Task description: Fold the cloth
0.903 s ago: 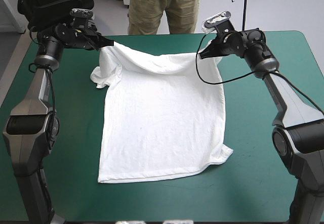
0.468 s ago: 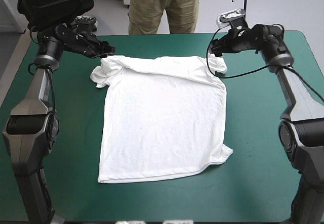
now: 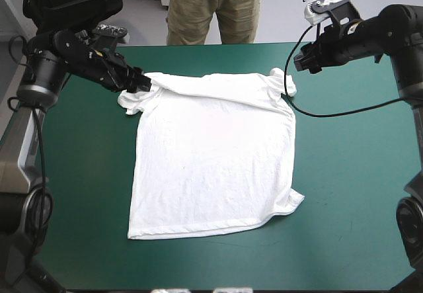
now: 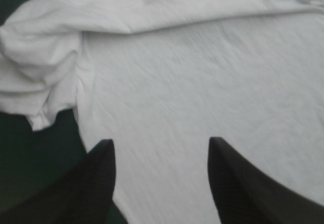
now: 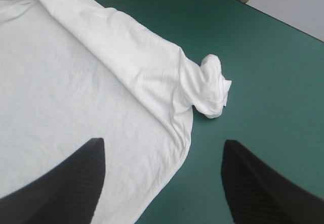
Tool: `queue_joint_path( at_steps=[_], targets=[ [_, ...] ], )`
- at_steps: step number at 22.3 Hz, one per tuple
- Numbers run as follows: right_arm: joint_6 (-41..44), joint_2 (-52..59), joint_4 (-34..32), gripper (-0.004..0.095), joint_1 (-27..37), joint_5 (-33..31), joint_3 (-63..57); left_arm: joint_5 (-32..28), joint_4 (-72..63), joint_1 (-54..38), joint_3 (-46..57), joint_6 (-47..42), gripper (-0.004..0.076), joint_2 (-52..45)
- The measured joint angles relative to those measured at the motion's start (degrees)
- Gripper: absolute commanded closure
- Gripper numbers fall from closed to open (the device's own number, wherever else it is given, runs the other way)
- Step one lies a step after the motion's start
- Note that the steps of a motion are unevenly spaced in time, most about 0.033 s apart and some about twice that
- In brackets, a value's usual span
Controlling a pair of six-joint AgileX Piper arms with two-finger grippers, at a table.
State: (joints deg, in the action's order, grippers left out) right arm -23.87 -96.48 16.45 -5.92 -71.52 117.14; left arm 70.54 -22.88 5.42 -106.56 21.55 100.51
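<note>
The white T-shirt [image 3: 211, 154] lies spread flat on the teal-green cover, its far edge folded over into a thick band. Its far-left sleeve [image 3: 132, 98] is crumpled and its far-right sleeve [image 3: 283, 81] is bunched into a knot. My left gripper [image 3: 137, 81] hovers at the far-left corner, open, with nothing between its fingers; under it lie the shirt [image 4: 202, 72] and the crumpled sleeve [image 4: 35, 72]. My right gripper [image 3: 303, 61] hangs open above and just right of the far-right corner. Its view looks down on the shirt [image 5: 76, 72] and the bunched sleeve [image 5: 212, 90].
Bare teal-green cover [image 3: 350, 174] surrounds the shirt to the left, right and front. The table's far edge [image 3: 218, 44] runs close behind the shirt's far band.
Both grippers held the shirt's far edge lifted, then let go and opened. The edge dropped onto the table. The right gripper rose and drew back to the right; the left shifted toward the crumpled sleeve.
</note>
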Motion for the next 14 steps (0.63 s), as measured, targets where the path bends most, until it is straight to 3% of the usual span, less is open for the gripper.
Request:
queue_joint_path(
  at_steps=[7, 14],
  targets=[
    [3.11, 12.54, 3.74, 0.0318, 0.05, 0.00, -7.47, 0.00, 4.93, 7.17, 21.23, -6.13, 0.0324, -20.95],
    [3.70, 28.21, 4.89, 0.0332, 0.05, 0.00, -28.35, -1.66, 6.88, 12.15, 51.52, -17.22, 0.0324, -40.36]
  ],
)
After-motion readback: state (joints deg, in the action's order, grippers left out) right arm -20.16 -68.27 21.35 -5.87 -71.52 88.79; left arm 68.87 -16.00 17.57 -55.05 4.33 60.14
